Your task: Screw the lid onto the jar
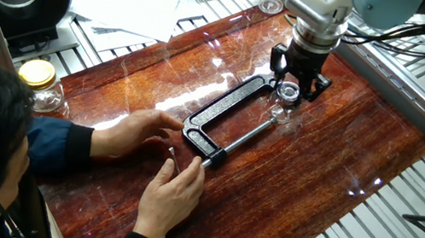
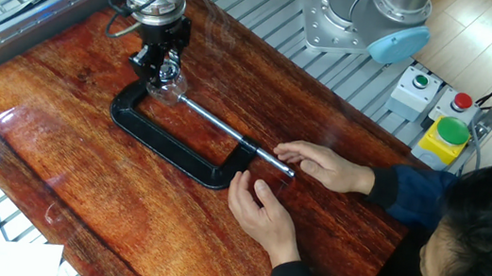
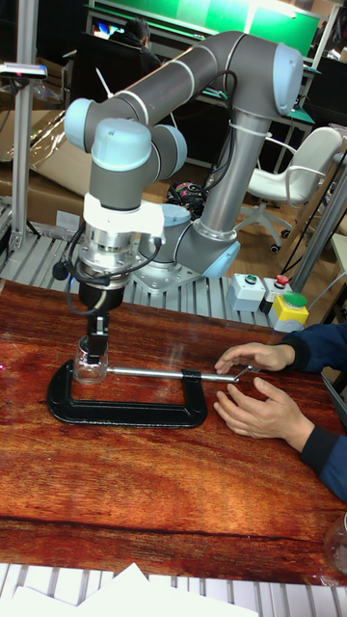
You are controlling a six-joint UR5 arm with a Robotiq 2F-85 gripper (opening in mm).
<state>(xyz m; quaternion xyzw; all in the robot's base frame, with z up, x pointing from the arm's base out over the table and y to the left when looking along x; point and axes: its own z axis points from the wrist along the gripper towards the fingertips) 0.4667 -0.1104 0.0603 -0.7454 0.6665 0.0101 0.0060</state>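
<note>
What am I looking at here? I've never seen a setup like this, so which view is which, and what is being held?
It is one robot arm at a wooden table, filmed from two opposite sides and once from the front in a tall picture. The arm's gripper points straight down over a small clear jar, with a small lid between its fingers; how tightly it grips cannot be seen. The jar sits at one end of a black C-clamp lying flat on the table. A person's hands rest at the clamp's handle end. A separate yellow-lidded jar stands on the table, near its edge.
</note>
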